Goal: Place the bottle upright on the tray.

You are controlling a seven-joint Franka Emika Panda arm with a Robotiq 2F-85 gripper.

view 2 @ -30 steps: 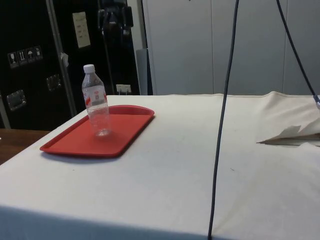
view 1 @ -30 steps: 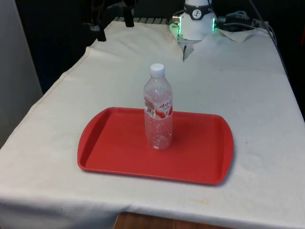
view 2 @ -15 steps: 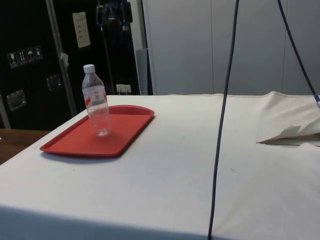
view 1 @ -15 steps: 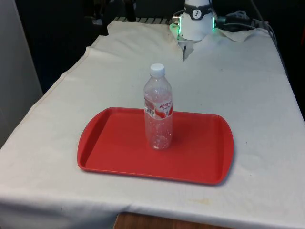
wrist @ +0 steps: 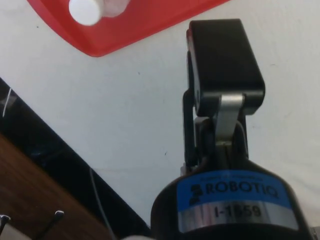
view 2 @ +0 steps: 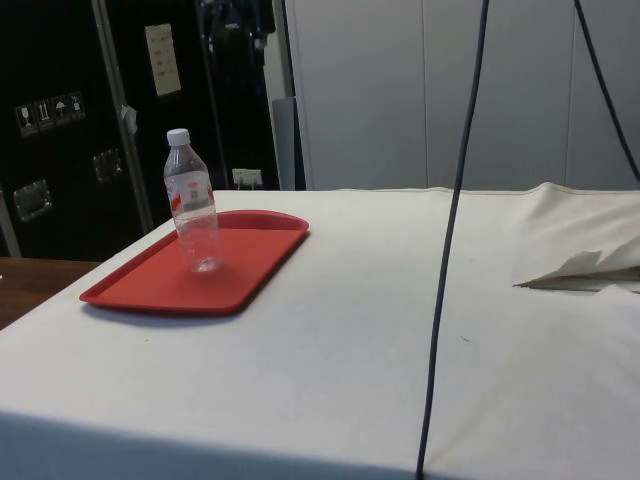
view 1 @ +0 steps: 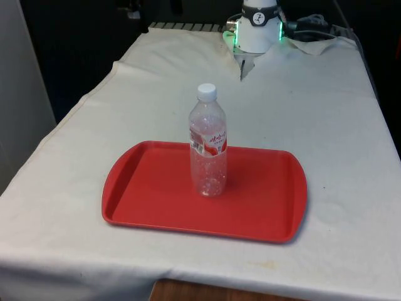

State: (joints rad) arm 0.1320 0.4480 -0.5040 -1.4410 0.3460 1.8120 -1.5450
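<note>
A clear plastic bottle [view 1: 208, 147] with a white cap and a red label stands upright near the middle of the red tray [view 1: 144, 194]. In the side view the bottle [view 2: 194, 203] stands on the tray [view 2: 150, 285] at the table's far end. My gripper [wrist: 222, 55] is high above the table, well away from the bottle, with nothing in it. From the wrist I look down on the bottle's cap [wrist: 85, 10] and one corner of the tray [wrist: 150, 22]. A dark bit of the gripper [view 1: 131, 9] shows at the front view's upper left.
White cloth [view 1: 313, 100] covers the table all around the tray. A black cable [view 2: 445, 280] hangs down in front of the side view. The table's edge and the wooden floor [wrist: 45, 195] lie below the gripper.
The gripper has risen and drawn further off at the front view's upper left. The bottle and tray have not moved.
</note>
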